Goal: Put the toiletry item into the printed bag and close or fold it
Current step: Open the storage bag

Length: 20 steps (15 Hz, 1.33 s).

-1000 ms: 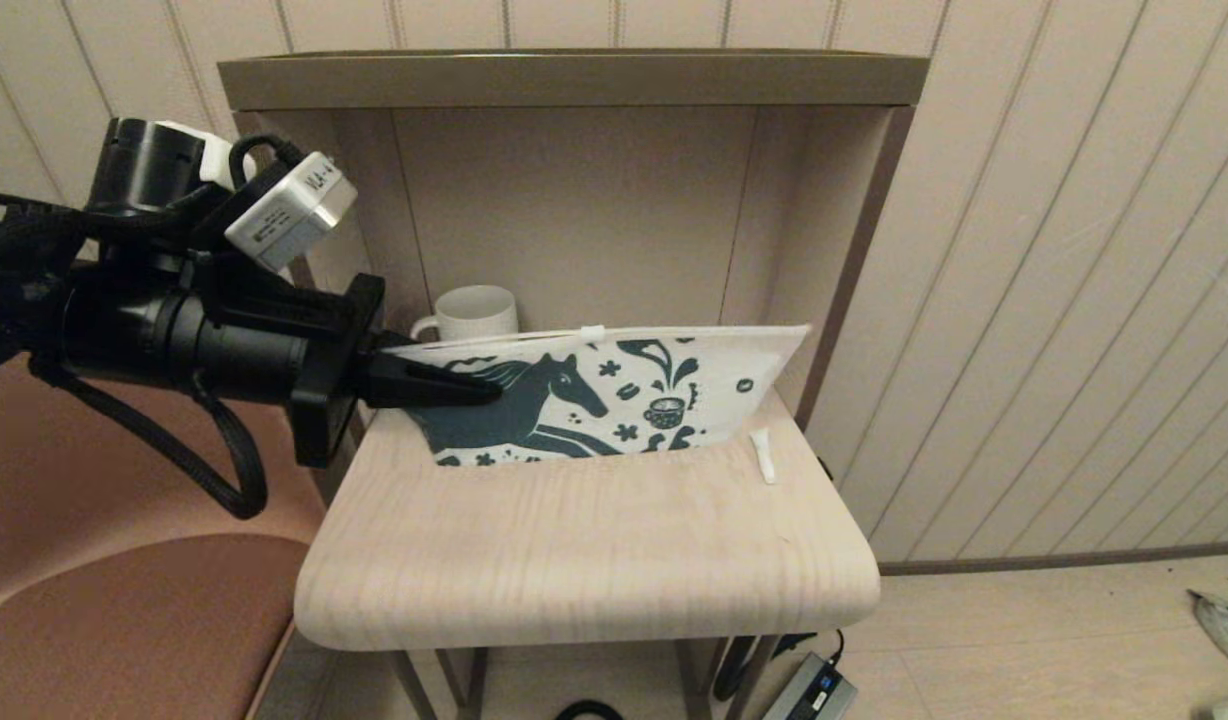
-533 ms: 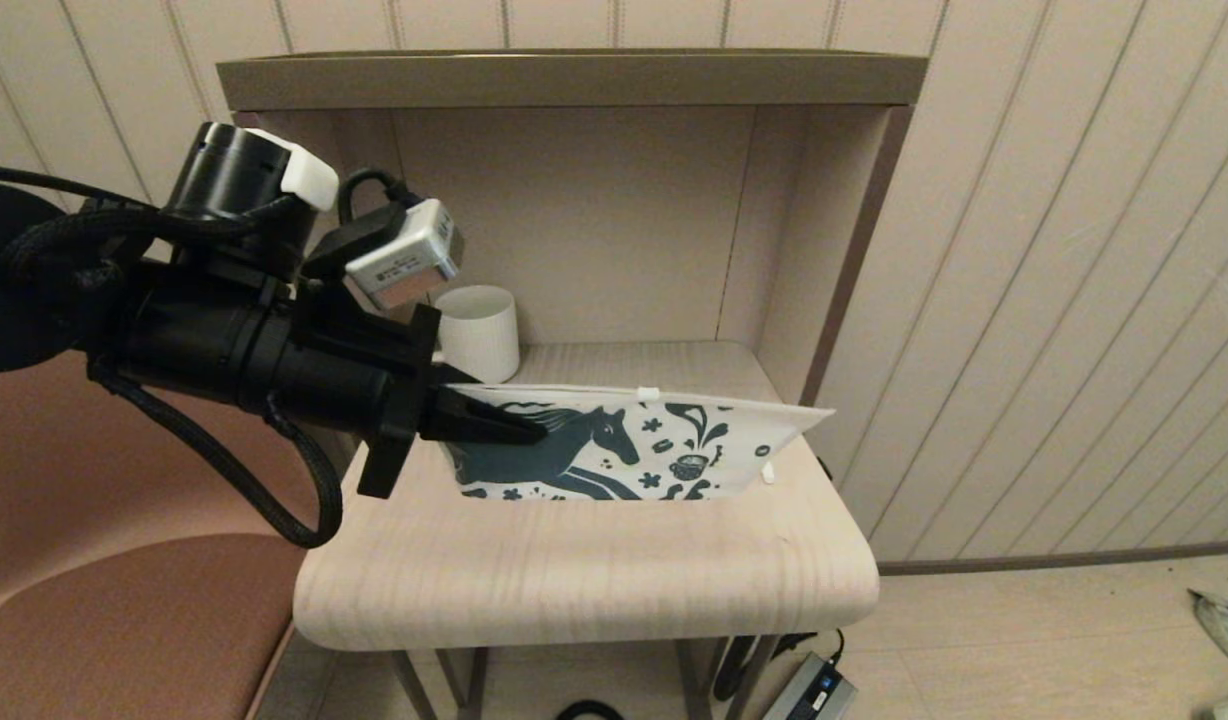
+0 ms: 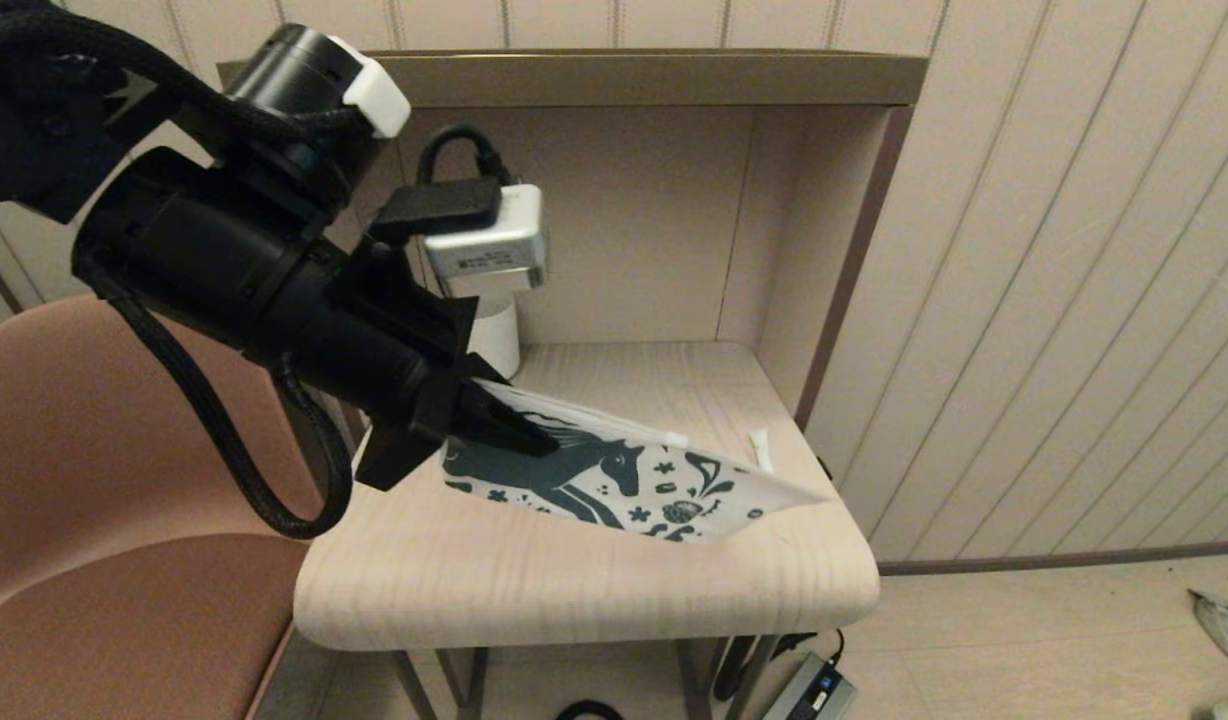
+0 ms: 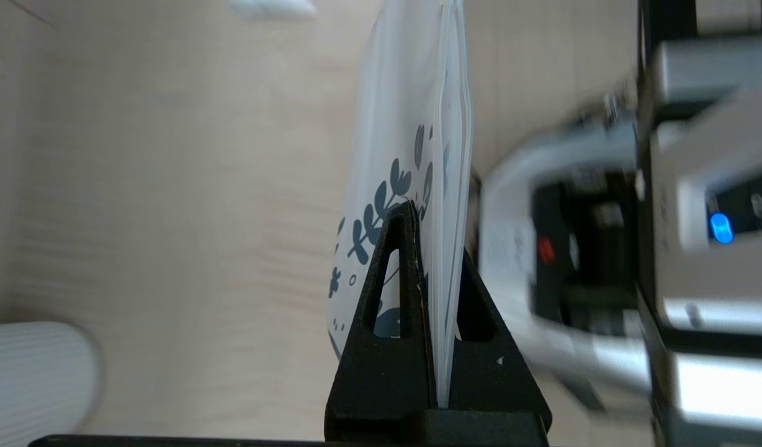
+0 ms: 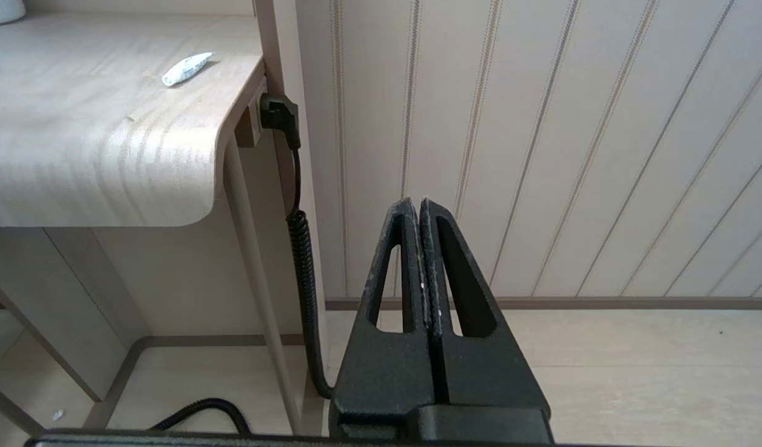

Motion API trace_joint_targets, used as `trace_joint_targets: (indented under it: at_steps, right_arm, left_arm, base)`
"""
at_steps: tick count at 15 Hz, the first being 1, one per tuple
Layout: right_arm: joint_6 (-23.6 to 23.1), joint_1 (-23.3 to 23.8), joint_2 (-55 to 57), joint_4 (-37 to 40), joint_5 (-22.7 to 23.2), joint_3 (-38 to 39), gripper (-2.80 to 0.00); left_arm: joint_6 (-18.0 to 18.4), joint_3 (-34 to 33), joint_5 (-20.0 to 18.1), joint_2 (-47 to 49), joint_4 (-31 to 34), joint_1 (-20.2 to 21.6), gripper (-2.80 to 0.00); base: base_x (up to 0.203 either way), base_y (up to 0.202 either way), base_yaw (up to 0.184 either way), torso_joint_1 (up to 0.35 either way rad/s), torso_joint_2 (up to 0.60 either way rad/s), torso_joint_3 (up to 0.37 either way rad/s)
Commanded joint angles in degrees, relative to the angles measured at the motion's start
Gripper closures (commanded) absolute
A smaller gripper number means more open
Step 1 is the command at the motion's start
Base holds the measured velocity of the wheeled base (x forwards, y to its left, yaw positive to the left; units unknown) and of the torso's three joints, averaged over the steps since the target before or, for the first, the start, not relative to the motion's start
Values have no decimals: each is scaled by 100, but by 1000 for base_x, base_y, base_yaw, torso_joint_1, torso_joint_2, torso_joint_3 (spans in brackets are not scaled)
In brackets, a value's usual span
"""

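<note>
Tiny white squeeze tube [image 3: 761, 449], flat at one end and tapering to a small cap, lying loose on the bare wood close to the right edge of the surface [image 3: 534, 590], just behind the far tip of the printed bag [image 3: 634, 478] and outside it; seen again from the right wrist as a small pale sliver [image 5: 185, 67] near that same edge. Flat white bag, matte and thin, printed in dark teal with a galloping horse, flowers, a cup and squiggles, held edge-up and slanting down toward the right front corner, its low tip at or close to the wood. Left hand [image 3: 514, 428] clenched on the bag's left end, the two black wedge-shaped fingers pressing the sheet between them, as the left wrist view shows with the paper edge running straight up out of the grip [image 4: 427, 261]. White ribbed mug [image 3: 494, 335] at the back left, mostly hidden behind the left arm and its grey camera block. Pale, light-grained wood with rounded front corners and thin legs, set under a taupe alcove with a flat top shelf [image 3: 574, 78]. Right hand [image 5: 420, 208] parked low beside the right side, fingers pressed together on nothing, facing beige grooved wall panelling. Salmon-brown upholstered chair [image 3: 124, 560] to the left; black coiled cable [image 5: 303, 261] hanging from a plug by the right edge.
</note>
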<state>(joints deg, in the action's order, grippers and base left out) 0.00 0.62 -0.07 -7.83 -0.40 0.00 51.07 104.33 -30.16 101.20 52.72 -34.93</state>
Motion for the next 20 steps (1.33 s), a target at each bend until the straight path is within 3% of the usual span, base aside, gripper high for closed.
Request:
trace_joint_targets:
  at_steps: [1, 5, 9, 11, 13, 14, 16, 18, 20]
  right_arm:
    - [-47, 0, 7, 23, 1, 0, 0]
    - [-121, -3, 600, 906, 212, -377, 0]
    - [20, -263, 2374, 1717, 940, -3369, 0]
    - [285, -776, 3652, 2394, 1469, -5129, 0]
    - [489, -1695, 4835, 3235, 2071, -6427, 0]
    - [540, -2385, 5431, 3659, 2341, -6836, -280]
    - [313, -3250, 6384, 4265, 2623, -7342, -280]
    - [-96, -3548, 7222, 4898, 2736, -7948, -280]
    - [-970, -3621, 8001, 5438, 2732, -8469, -280]
  left_arm:
    - [20, 176, 4, 287, 72, -119, 0]
    - [11, 129, -52, 409, 78, -119, 0]
    - [20, 115, -156, 416, 71, -119, 0]
    - [17, 97, -204, 386, 77, -119, 0]
    - [1, 80, -427, 348, 89, -119, 0]
    - [-9, 53, -472, 321, 71, -119, 0]
    - [-25, 30, -731, 279, 71, -119, 0]
    - [-36, -84, -972, 286, -17, -102, 0]
    - [-74, -291, -1078, 303, -321, -85, 0]
  base:
    - [0, 0, 0, 0, 0, 0]
    - [0, 0, 0, 0, 0, 0]
    - [0, 0, 0, 0, 0, 0]
    - [0, 0, 0, 0, 0, 0]
    - [0, 0, 0, 0, 0, 0]
    - [0, 0, 0, 0, 0, 0]
    - [0, 0, 0, 0, 0, 0]
    - [0, 0, 0, 0, 0, 0]
    - [0, 0, 0, 0, 0, 0]
